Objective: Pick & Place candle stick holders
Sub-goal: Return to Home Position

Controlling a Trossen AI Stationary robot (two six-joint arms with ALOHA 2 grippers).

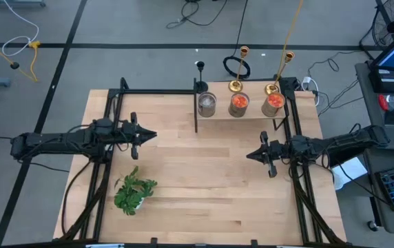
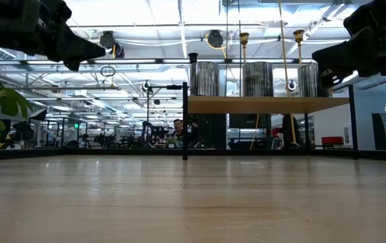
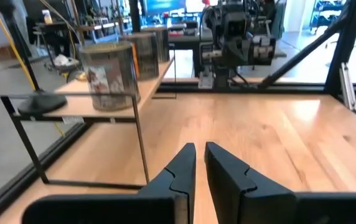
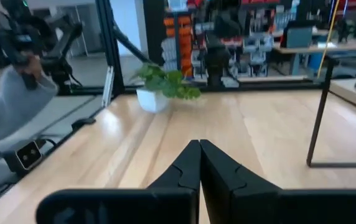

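Three candle stick holders stand by their round bases at the far edge of a wooden shelf (image 1: 252,114) at the table's far right: a black one (image 1: 200,77) and two gold ones (image 1: 237,69) (image 1: 278,74). In the low view their tops show above the jars: the black one (image 2: 193,58) and the gold ones (image 2: 244,38) (image 2: 298,35). The black holder's base also shows in the left wrist view (image 3: 41,103). My left gripper (image 1: 150,136) hovers over the table's left middle, its fingers (image 3: 184,163) all but together, empty. My right gripper (image 1: 251,154) hovers at the right middle, shut and empty.
Three cylindrical jars (image 1: 206,105) (image 1: 238,105) (image 1: 273,103) stand on the shelf in front of the holders. A green leafy plant in a white pot (image 1: 133,193) sits at the near left. A person's sleeve (image 4: 10,99) shows beyond the table. Bare wood lies between the two grippers.
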